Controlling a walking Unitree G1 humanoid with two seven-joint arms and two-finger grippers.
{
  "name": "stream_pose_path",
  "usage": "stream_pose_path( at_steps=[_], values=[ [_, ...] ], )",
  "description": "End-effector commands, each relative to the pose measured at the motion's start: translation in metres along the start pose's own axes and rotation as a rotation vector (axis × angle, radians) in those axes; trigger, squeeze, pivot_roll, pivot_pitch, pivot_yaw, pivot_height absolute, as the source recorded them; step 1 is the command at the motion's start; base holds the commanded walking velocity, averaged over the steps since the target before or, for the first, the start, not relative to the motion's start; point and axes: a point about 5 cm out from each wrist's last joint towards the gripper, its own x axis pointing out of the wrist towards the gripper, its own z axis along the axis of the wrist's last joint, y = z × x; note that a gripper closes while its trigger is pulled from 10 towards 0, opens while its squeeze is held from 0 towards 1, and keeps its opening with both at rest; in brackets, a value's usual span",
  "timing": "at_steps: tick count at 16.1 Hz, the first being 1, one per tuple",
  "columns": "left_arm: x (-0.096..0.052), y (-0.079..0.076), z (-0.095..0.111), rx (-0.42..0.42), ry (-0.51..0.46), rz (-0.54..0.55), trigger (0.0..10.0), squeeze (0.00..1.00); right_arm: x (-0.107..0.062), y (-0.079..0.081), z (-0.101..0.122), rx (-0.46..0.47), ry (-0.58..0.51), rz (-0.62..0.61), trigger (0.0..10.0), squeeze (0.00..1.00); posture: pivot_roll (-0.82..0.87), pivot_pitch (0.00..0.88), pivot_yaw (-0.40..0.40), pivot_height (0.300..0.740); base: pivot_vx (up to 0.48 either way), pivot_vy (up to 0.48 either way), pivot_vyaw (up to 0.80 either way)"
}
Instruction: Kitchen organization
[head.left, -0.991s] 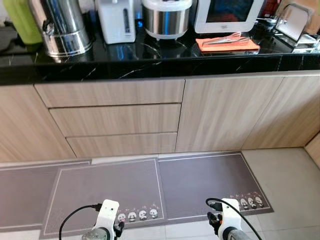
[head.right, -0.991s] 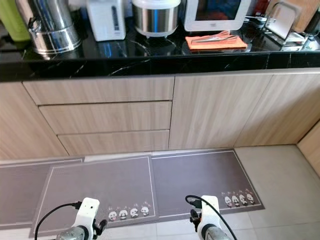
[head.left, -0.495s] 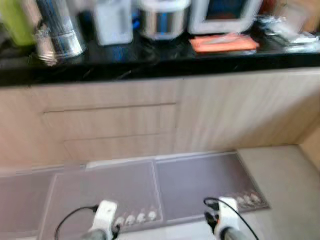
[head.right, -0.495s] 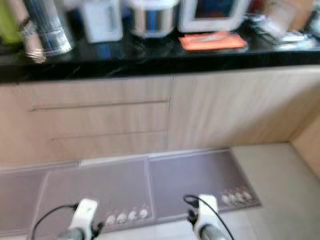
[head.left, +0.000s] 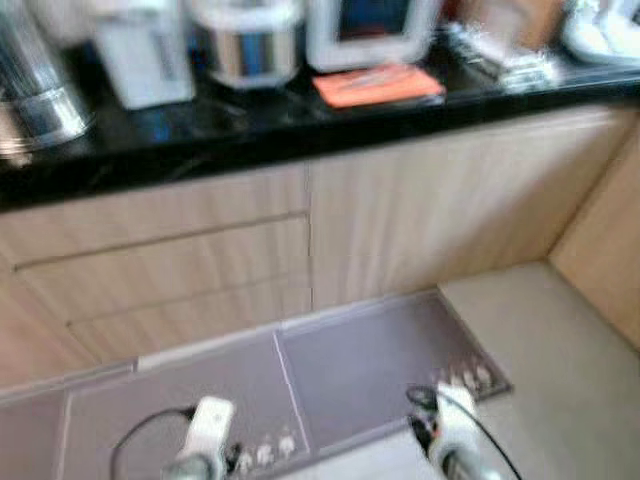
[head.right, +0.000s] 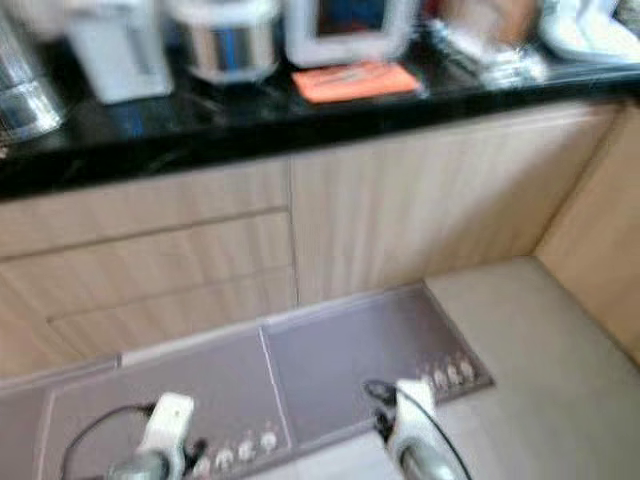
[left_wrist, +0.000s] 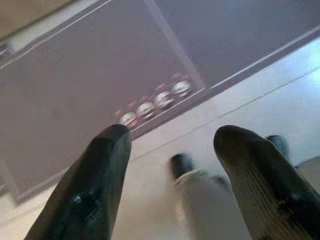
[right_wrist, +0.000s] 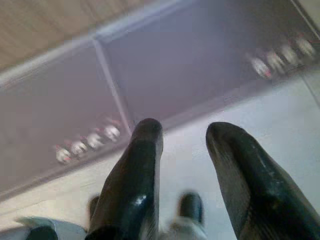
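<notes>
Grey floor mats (left_wrist: 75, 75) lie beneath both idle, empty claws, fingers parted.

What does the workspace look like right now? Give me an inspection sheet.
Surface: black countertop over closed wood drawers; view blurred.
Job's things: orange cloth with utensils on it, beside a white appliance.
Clutter: steel cooker, white dispenser, steel kettle.
Grippers: left gripper and right gripper hang low over the floor, fingers apart, empty.
Cables: black cable at each wrist.
Surroundings: grey panda mats, tile floor.
</notes>
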Motion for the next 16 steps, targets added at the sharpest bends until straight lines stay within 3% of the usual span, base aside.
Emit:
stream_pose_path(
  at_steps=[1, 8, 10, 12, 16],
  values=[
    [-0.0009, 0.0037, -0.0027, 0.0, 0.014, 0.007, 10.0, 0.0, 0.0015, 0.0035, 0.0041, 0.003, -0.01, 0.006, 10.0, 0.0, -0.07, 0.0, 0.005, 0.74, 0.0, 0.0, -0.59],
    [-0.0003, 0.0017, -0.0017, -0.01, 0.013, 0.002, 10.0, 0.0, 0.0017, 0.0026, 0.0059, 0.002, -0.012, 0.007, 10.0, 0.0, -0.07, 0.0, 0.003, 0.74, 0.0, 0.0, -0.59],
    [-0.0003, 0.0019, -0.0021, 0.02, 0.021, 0.003, 10.0, 0.0, 0.0018, 0.0026, 0.0061, 0.002, -0.013, 0.005, 10.0, 0.0, -0.07, 0.0, 0.005, 0.74, 0.0, 0.0, -0.59],
    [-0.0006, 0.0026, -0.0032, 0.031, 0.025, 0.01, 10.0, 0.0, 0.0018, 0.0027, 0.0059, 0.002, -0.012, 0.003, 10.0, 0.0, -0.08, 0.0, 0.005, 0.74, 0.0, -0.458, -0.59],
    [-0.0006, 0.0023, -0.0034, 0.015, 0.023, 0.011, 10.0, 0.0, 0.0016, 0.0023, 0.005, -0.002, -0.008, 0.004, 10.0, 0.0, -0.08, 0.0, 0.003, 0.74, 0.0, 0.0, -0.59]
  ],
)
